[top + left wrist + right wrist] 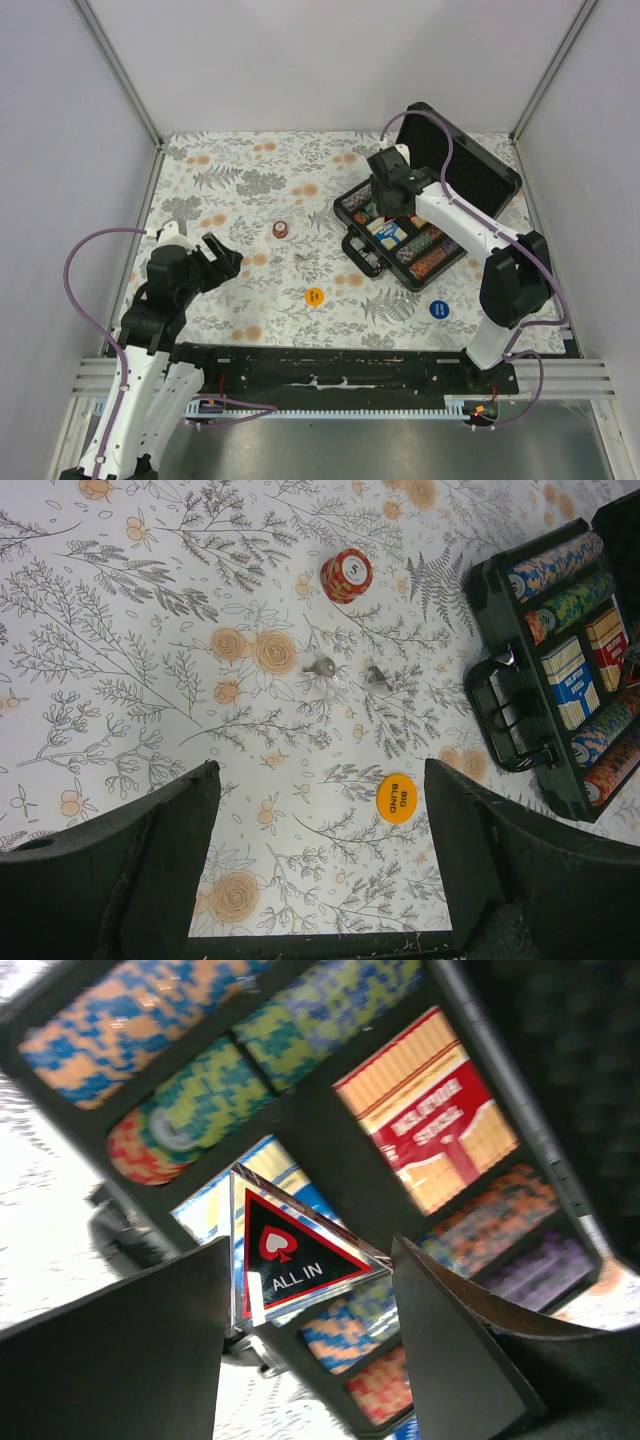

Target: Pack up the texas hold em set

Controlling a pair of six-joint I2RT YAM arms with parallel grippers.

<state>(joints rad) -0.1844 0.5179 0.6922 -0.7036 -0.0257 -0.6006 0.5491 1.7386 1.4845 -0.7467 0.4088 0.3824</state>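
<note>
Gripping a glossy red-edged triangle (292, 1248), the right hand (312, 1265) hovers over the foam-lined case (476, 170); the left hand (322, 780) gapes above the floral worktop (120, 680).

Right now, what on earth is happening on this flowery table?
Two robot arms are packing a poker set into an open black case. The right gripper is over its chip rows, apparently pinching the red ALL IN triangle. The left gripper hangs open over the cloth, holding nothing. A reddish chip stack, a yellow BIG BLIND disc and a blue disc lie outside the case.
</note>
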